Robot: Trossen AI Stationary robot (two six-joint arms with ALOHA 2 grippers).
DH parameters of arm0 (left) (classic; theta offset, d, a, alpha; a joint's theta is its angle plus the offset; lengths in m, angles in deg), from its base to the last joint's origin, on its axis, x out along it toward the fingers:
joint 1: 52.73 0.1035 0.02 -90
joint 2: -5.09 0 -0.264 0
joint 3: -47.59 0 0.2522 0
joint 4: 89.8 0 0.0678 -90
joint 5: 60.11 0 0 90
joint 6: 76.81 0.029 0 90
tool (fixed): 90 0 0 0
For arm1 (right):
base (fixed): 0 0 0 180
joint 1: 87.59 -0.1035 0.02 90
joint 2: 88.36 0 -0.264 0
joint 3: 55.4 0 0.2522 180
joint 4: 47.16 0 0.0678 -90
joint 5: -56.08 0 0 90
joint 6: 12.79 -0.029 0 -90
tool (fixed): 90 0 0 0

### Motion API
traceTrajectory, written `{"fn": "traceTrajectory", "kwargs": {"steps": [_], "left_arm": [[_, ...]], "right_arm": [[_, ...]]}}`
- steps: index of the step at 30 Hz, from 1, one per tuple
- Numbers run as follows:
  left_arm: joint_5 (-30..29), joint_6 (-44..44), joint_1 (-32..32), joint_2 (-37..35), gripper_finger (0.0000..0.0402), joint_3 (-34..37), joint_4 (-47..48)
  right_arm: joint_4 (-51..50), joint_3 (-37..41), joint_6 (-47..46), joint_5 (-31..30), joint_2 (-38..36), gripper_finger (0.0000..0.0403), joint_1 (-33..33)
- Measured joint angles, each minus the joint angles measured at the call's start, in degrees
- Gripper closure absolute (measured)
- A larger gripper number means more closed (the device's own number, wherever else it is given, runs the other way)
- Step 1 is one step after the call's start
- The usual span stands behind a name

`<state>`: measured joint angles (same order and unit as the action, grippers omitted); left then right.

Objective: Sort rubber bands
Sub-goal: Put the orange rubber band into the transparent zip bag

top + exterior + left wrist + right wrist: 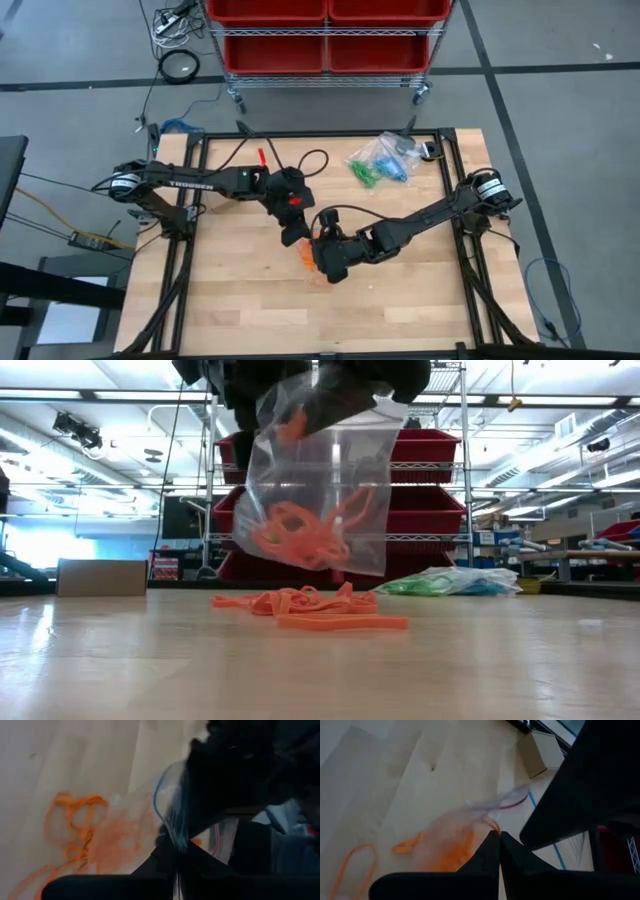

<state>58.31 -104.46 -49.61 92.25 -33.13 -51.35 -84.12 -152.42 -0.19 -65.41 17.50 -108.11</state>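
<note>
A clear plastic bag (320, 490) hangs over the middle of the table, with a clump of orange rubber bands (300, 535) sagging in its bottom. More orange rubber bands (310, 605) lie loose on the wood right under it, also seen in the high view (305, 258). My left gripper (176, 851) and my right gripper (499, 837) are both shut on the bag's upper part, close together. In the high view the two grippers (293, 225) (328, 258) hide most of the bag. My left gripper pinches the bag's top edge by its blue closure strip (172, 827) between its two fingers, slanting down from the table's left. The bag hangs below, clear of the table. My right gripper pinches the bag's thin film just under the open mouth (482, 822) between its two shut fingers, slanting down from the table's right. The bag hangs below the fingers with the orange bands inside; one layer or several, I cannot tell.
A second clear bag with green and blue bands (380, 160) lies at the table's far right. My left arm's black cable (312, 160) loops above the far middle of the table. A wire rack with red bins (325, 35) stands beyond the far edge.
</note>
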Motion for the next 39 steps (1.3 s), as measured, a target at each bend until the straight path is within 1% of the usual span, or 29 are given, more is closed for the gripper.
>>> {"fn": "traceTrajectory", "kwargs": {"steps": [3, 7, 10, 12, 14, 17, 21, 24, 27, 31, 35, 37, 39], "left_arm": [[1.3, -0.2, 0.0, 0.0, 0.0385, 0.0, -0.7], [1.7, -0.2, 0.0, 0.0, 0.0385, 0.0, 0.2], [1.7, 0.4, 0.2, 0.0, 0.0385, 0.0, 1.1], [1.7, 0.4, 0.5, 0.0, 0.0385, 0.0, 1.4], [1.7, 0.5, 0.8, 0.0, 0.0385, 0.0, 1.6], [1.7, 0.5, 1.4, 0.0, 0.0385, 0.0, 2.3], [1.5, 0.5, 1.7, 0.0, 0.0385, 0.0, 3.3], [1.6, 0.6, 2.1, 0.0, 0.0385, 0.0, 4.3], [1.6, 1.0, 2.5, 0.0, 0.0385, 0.0, 4.7], [1.6, 2.4, 3.1, 0.0, 0.0385, 0.0, 6.2], [1.7, 3.4, 4.5, 0.0, 0.0385, 0.0, 7.6], [1.7, 3.5, 5.1, -0.1, 0.0385, 0.0, 8.1], [1.7, 3.5, 5.7, -0.1, 0.0385, 0.0, 8.1]], "right_arm": [[-1.6, 0.0, -1.0, 0.1, 0.0, 0.0403, 0.6], [-5.6, 0.0, -4.2, -0.1, 0.0, 0.0403, 1.2], [-5.8, 0.0, -4.9, -0.2, 0.0, 0.0402, 1.0], [-5.3, 0.0, -4.9, -1.3, 0.0, 0.0399, 0.3], [-5.1, 0.0, -4.9, -3.8, 0.0, 0.0391, -0.4], [-5.1, 0.0, -4.6, -7.8, 0.0, 0.0363, -1.4], [-5.1, 0.0, -5.4, -11.4, -0.2, 0.0311, -2.3], [-4.9, 0.0, -6.6, -11.9, -0.8, 0.0275, -2.5], [-5.0, 0.0, -8.4, -12.0, -1.3, 0.0252, -2.7], [-6.4, 0.0, -11.9, -13.0, -3.5, 0.0247, -3.8], [-12.4, 0.0, -19.0, -13.9, -5.4, 0.0255, -5.7], [-14.0, 1.4, -24.1, -13.8, -5.5, 0.0259, -6.3], [-13.7, 4.7, -28.1, -12.5, -5.3, 0.0261, -6.8]]}}
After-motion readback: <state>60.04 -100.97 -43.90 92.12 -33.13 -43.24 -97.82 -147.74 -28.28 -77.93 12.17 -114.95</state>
